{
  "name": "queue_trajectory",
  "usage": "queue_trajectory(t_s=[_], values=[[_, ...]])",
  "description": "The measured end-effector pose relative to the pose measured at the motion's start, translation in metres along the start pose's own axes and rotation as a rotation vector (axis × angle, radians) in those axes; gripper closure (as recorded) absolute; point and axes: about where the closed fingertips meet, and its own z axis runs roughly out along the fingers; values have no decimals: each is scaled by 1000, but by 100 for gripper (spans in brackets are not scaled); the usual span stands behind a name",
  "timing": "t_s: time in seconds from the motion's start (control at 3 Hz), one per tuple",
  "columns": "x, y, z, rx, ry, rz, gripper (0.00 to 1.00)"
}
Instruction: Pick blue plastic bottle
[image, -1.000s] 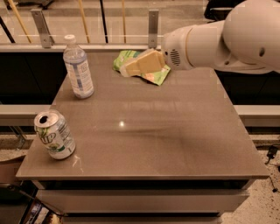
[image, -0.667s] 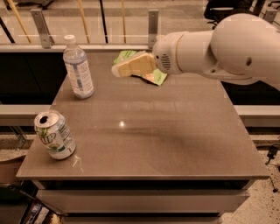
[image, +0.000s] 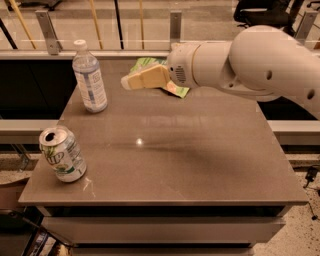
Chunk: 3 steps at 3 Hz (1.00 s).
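Note:
The blue plastic bottle (image: 90, 79) stands upright at the table's back left. It is clear and slim, with a white cap and a pale blue-white label. My gripper (image: 127, 83) reaches in from the right on a large white arm (image: 250, 62). It hovers above the back of the table, a short way right of the bottle at about label height, and does not touch it. It holds nothing that I can see.
A green-and-white soda can (image: 62, 154) stands upright near the front left edge of the grey table (image: 170, 160). A green snack bag (image: 176, 90) lies at the back, partly hidden behind the gripper. A railing with posts runs behind the table.
The arm and gripper have moved left across the back of the table, closing the gap to the bottle. The bottle and can have not moved.

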Motion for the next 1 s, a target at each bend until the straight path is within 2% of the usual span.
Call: queue_trajectory(t_s=[0.33, 1.0], values=[[8, 8, 29, -30, -45, 9, 0], [18, 39, 77, -115, -93, 19, 0]])
